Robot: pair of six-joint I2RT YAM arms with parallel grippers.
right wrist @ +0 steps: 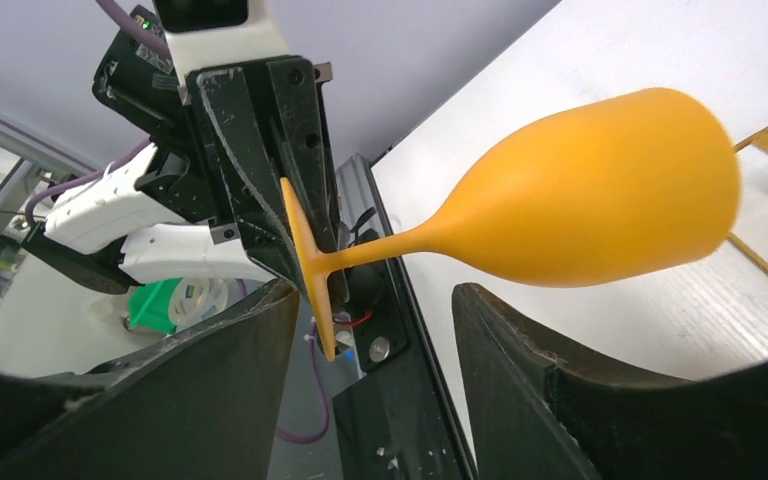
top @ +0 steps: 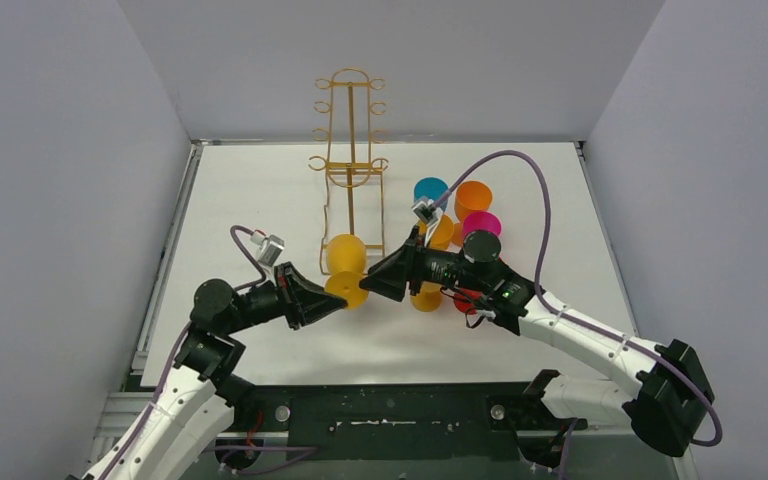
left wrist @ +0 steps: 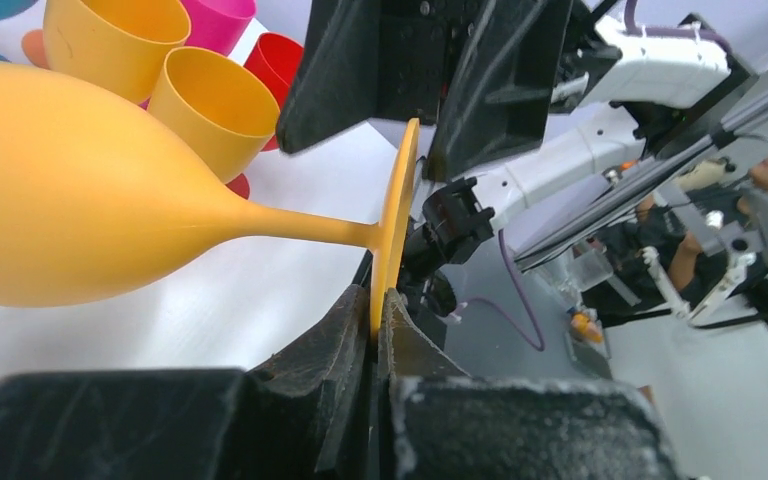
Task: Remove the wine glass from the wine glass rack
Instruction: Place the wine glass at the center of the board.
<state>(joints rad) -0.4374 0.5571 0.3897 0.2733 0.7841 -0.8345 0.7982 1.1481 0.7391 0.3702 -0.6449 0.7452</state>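
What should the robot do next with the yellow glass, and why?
Probably draw the right gripper back. Its jaws stand open, gripping nothing, while the left gripper is clamped on the foot of the wine glass, so the left seems to hold it alone.

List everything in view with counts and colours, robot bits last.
wine glass rack: one, gold wire, upright at the table's far middle, base running toward the arms.
held wine glass: one, yellow-orange, tilted in the air with its foot up and bowl down, in front of the rack.
loose glasses: at least six, in teal, orange, magenta, yellow and red, clustered right of the rack, some partly hidden.
table: one, white.
left gripper: one, black, shut on the held glass's foot.
right gripper: one, black, open, a finger on either side of that foot.
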